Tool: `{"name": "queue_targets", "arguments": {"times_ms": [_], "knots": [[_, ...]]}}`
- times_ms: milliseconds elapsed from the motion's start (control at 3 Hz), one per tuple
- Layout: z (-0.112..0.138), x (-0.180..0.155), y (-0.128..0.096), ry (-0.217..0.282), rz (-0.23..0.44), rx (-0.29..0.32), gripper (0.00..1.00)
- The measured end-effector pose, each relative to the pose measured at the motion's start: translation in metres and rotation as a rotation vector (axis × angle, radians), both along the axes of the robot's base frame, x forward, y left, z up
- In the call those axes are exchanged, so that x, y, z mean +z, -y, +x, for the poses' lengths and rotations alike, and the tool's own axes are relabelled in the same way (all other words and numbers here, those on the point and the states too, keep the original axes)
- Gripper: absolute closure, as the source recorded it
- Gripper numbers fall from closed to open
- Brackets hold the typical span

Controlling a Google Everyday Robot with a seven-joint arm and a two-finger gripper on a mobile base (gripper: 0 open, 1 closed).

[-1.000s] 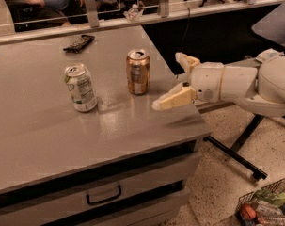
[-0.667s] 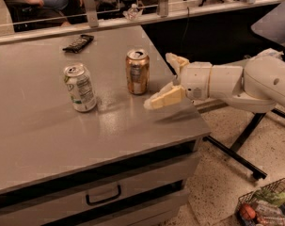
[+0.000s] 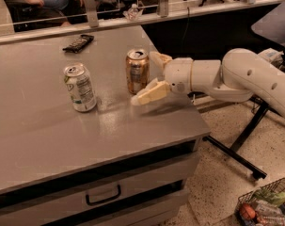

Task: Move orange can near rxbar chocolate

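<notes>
The gripper [image 3: 145,79] has slid left across the table [image 3: 43,140] since the earlier frames and now reaches the orange can [image 3: 137,72], which has not shifted. Its two pale fingers are spread wide apart, one by the can's upper right side and the other low in front of its base; whether either touches the can is not clear. The orange can stands upright near the table's right side, long axis vertical, silver top facing up. The rxbar chocolate [image 3: 78,42] lies flat well apart from it near the table's far edge, its long axis running diagonally from near-left to far-right. A white and green can [image 3: 80,87] stands upright left of the orange can
</notes>
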State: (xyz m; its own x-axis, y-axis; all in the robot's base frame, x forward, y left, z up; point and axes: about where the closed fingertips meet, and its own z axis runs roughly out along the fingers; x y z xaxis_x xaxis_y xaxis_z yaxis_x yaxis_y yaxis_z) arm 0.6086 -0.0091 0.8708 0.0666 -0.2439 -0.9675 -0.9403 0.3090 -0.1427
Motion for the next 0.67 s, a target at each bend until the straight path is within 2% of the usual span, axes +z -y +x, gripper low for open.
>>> {"name": "queue_targets", "arguments": {"times_ms": [667], "knots": [[0.0179, -0.0096, -0.0172, -0.010, 0.005, 0.055, 0.46]]}}
